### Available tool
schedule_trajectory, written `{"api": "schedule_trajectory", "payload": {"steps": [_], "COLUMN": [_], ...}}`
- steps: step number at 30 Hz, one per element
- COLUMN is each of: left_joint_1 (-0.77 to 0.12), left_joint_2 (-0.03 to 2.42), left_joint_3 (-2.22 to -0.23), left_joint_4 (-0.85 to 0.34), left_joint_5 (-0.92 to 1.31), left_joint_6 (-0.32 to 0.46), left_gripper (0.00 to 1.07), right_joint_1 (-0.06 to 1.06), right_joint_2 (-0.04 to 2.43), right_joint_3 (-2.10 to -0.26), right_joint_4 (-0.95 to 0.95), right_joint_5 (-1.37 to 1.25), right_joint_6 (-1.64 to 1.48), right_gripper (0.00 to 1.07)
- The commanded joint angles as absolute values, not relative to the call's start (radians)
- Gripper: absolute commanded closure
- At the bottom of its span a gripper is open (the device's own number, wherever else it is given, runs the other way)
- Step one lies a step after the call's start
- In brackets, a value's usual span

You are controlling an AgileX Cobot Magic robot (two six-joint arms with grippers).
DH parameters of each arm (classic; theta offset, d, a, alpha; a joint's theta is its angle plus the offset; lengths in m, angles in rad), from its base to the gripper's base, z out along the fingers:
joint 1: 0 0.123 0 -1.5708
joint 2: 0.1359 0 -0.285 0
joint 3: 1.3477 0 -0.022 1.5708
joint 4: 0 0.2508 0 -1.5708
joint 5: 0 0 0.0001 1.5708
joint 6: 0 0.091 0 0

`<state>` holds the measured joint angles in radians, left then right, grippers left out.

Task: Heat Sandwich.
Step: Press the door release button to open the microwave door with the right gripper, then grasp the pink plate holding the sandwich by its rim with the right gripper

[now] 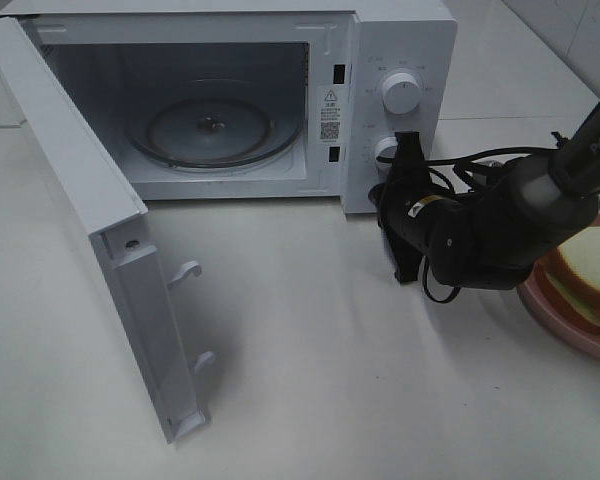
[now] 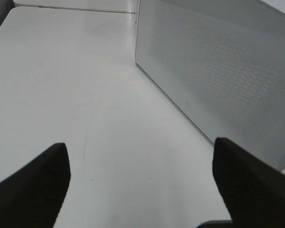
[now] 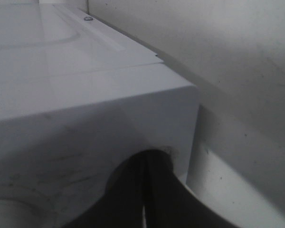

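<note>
The sandwich (image 1: 588,262), white bread with a tan crust, lies on a pink plate (image 1: 570,325) at the right edge, partly hidden behind my right arm. My right gripper (image 1: 409,142) is shut with nothing in it, its tips at the microwave's control panel beside the lower knob (image 1: 385,150). In the right wrist view the shut gripper (image 3: 145,190) presses close to the white microwave front (image 3: 85,95). My left gripper (image 2: 140,190) stands open over bare table, facing the outer mesh face of the microwave door (image 2: 218,71). It does not show in the high view.
The white microwave (image 1: 400,40) stands at the back with its door (image 1: 70,180) swung wide toward the front left. Inside lies a bare glass turntable (image 1: 212,125). An upper knob (image 1: 401,92) sits above the lower one. White table (image 1: 310,380) spreads in front.
</note>
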<state>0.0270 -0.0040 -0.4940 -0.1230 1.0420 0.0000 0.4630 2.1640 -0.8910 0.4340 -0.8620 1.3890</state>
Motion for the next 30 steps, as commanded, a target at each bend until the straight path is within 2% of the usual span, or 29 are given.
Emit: {"api": "schedule_trajectory", "payload": {"steps": [1, 13, 30], "left_joint_1": [0.021, 0.021, 0.021], "left_joint_2": [-0.026, -0.026, -0.026], "left_joint_3": [-0.491, -0.491, -0.491], "left_joint_4": [-0.125, -0.125, -0.125], "left_joint_5": [1.030, 1.030, 1.030], "left_joint_6": [0.000, 0.000, 0.000], "left_gripper": [0.31, 0.31, 0.31], "right_joint_1": [0.430, 0.430, 0.430], "right_joint_2": [2.153, 2.079, 1.951], "right_joint_3": [-0.933, -0.869, -0.658], "right_joint_4": [0.452, 0.453, 0.373], "right_joint_5": [-1.051, -0.954, -0.910], "right_joint_6": [1.367, 1.227, 1.146], "right_gripper": [1.07, 1.07, 1.07]}}
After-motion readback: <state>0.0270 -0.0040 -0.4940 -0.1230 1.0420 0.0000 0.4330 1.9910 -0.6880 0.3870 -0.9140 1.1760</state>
